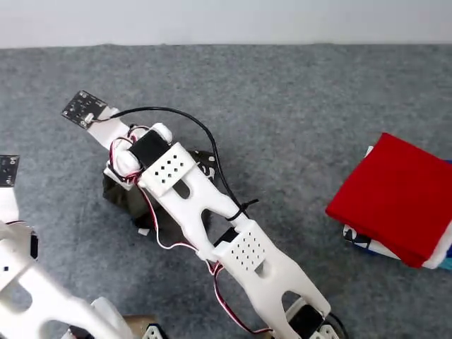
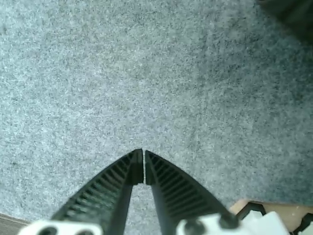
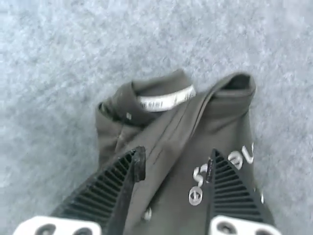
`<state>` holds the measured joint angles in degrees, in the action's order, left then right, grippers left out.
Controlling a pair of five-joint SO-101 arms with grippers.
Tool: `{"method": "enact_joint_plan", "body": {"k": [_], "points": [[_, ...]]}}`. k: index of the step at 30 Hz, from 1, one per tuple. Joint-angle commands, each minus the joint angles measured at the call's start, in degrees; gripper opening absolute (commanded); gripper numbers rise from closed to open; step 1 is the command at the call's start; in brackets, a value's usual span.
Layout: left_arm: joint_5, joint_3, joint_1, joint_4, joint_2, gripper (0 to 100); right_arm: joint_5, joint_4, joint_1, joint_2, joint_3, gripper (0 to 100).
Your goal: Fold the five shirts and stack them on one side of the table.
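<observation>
A crumpled dark shirt (image 3: 161,122) with a white neck label and white print lies on the grey carpet. My right gripper (image 3: 176,161) hangs open just above it, one finger on each side of a fold. In the high view the right arm reaches from the front edge over this dark shirt (image 1: 116,198) and covers most of it. A folded red shirt (image 1: 395,198) tops a stack of folded shirts (image 1: 364,240) at the table's right side. My left gripper (image 2: 143,159) is shut with nothing in it, over bare carpet, with a corner of the dark shirt (image 2: 293,14) farther off.
Grey carpet (image 1: 296,106) covers the table. The left arm (image 1: 28,282) stands at the front left. A black cable (image 1: 205,138) loops along the right arm.
</observation>
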<state>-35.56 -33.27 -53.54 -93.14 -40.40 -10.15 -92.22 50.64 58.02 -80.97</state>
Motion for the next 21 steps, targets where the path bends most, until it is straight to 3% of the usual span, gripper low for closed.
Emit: {"method": "enact_joint_plan", "body": {"k": [1, 5, 11, 21], "points": [[0.62, 0.31, -0.09, -0.44, -1.41, 1, 0.26, -5.14, -0.40, -2.33, -2.99, 18.0], [0.62, 0.31, -0.09, -0.44, -1.41, 1, -2.20, -7.16, -3.12, -1.71, -2.46, 0.6], [0.53, 0.31, -0.09, -0.35, -1.41, 1, -9.58, -6.29, -5.49, 2.77, -2.02, 0.9], [0.53, 0.31, 0.18, -0.35, -1.32, 1, -10.37, 0.48, -0.75, 10.24, -2.11, 0.9]]}}
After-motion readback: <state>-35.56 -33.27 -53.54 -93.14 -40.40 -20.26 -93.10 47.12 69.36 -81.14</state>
